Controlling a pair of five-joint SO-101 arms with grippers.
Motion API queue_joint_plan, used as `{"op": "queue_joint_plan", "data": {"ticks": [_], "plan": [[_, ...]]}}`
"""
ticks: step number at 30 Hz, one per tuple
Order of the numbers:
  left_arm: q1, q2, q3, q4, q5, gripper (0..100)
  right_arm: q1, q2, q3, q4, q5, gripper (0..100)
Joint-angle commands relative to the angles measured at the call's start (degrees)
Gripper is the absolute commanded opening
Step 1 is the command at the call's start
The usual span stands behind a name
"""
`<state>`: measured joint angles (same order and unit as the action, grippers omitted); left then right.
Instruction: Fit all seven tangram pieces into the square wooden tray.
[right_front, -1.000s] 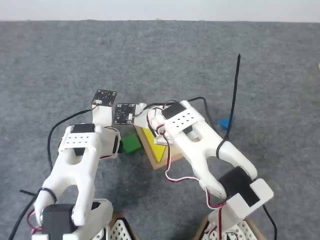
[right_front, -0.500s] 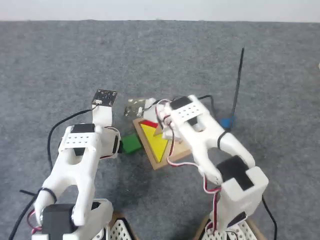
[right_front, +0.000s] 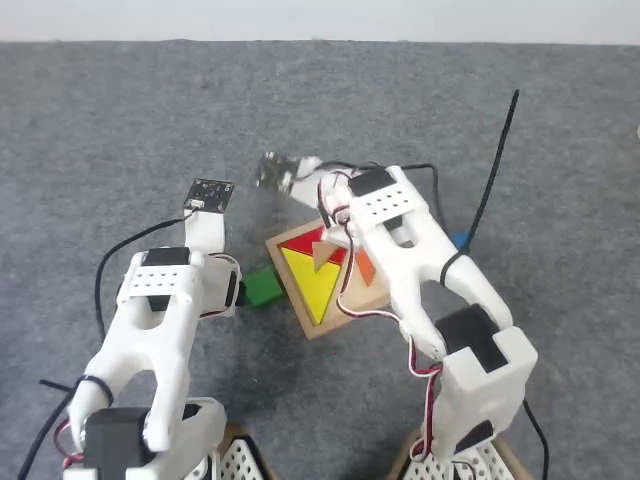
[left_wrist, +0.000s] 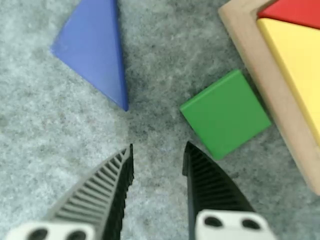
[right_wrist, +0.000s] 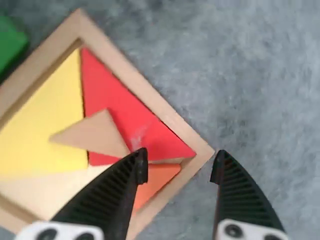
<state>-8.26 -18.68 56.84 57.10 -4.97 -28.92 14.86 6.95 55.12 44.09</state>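
Left gripper (left_wrist: 159, 147): fingers apart with a narrow gap, nothing held. Green square (left_wrist: 226, 121) sits just ahead of one fingertip, right beside the tray (left_wrist: 272, 85) rim. Blue triangle (left_wrist: 97, 47) lies farther ahead of the other fingertip. Right gripper (right_wrist: 181, 152): spread wide, empty, above a tray corner. Below it, yellow triangle (right_wrist: 40, 135), red triangle (right_wrist: 135, 117) and orange piece (right_wrist: 157, 177) are seated. Tan triangle (right_wrist: 92, 135) lies over red and yellow.

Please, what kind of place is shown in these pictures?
Probably a robotics test bench: a white plastic left arm and a white plastic right arm work side by side over a grey felt-like table cover, with a square wooden tray holding coloured tangram pieces.
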Motion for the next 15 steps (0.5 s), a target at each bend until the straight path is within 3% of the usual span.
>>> {"op": "queue_joint_plan", "data": {"ticks": [1, 10, 15], "plan": [[-0.1, -2.0, -0.3, -1.1, -0.5, 15, -0.7, -1.2, -3.0, -1.0, -7.3, 21.6], [-0.2, -2.0, -0.2, -1.1, -0.5, 15, -7.8, -0.6, -2.5, -4.8, -22.2, 21.6], [-0.2, -2.0, -0.2, -1.1, -0.5, 15, -8.2, 0.2, -0.7, -5.1, -23.0, 21.6]]}}
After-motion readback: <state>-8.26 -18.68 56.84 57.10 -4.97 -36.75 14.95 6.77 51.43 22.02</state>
